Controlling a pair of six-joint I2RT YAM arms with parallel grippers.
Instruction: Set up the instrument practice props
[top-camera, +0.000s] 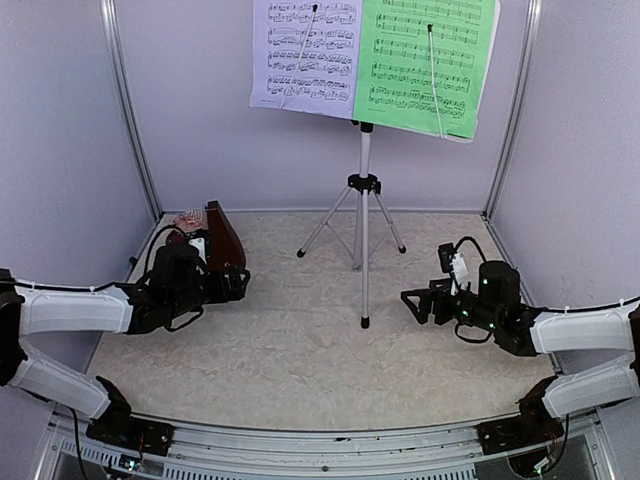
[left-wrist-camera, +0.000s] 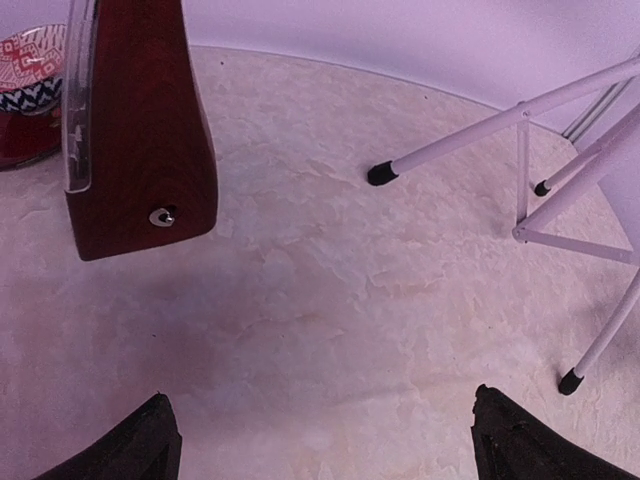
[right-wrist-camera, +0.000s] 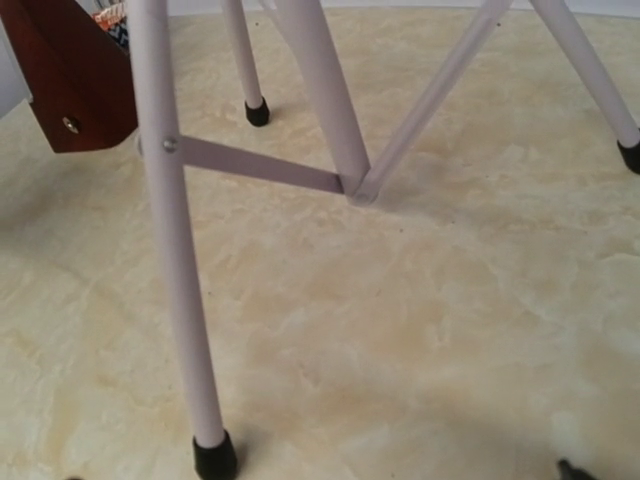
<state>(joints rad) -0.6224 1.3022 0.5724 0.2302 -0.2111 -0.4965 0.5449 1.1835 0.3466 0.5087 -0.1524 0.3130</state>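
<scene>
The silver tripod music stand (top-camera: 364, 240) stands at the middle back. A pale lavender sheet (top-camera: 305, 55) and a green sheet (top-camera: 420, 65) rest side by side on its desk and cover it. The brown pyramid metronome (top-camera: 222, 235) stands upright at the left. My left gripper (top-camera: 238, 283) is open and empty just in front of it. The left wrist view shows the metronome (left-wrist-camera: 140, 130) beyond the wide-apart fingertips (left-wrist-camera: 140, 445). My right gripper (top-camera: 415, 303) is open and empty, right of the stand's front leg (right-wrist-camera: 175, 260).
A red patterned object (top-camera: 188, 220) lies behind the metronome by the left wall, and it also shows in the left wrist view (left-wrist-camera: 30, 90). The tripod's legs (left-wrist-camera: 520, 140) spread over the middle of the beige mat. Walls close in the left, back and right sides.
</scene>
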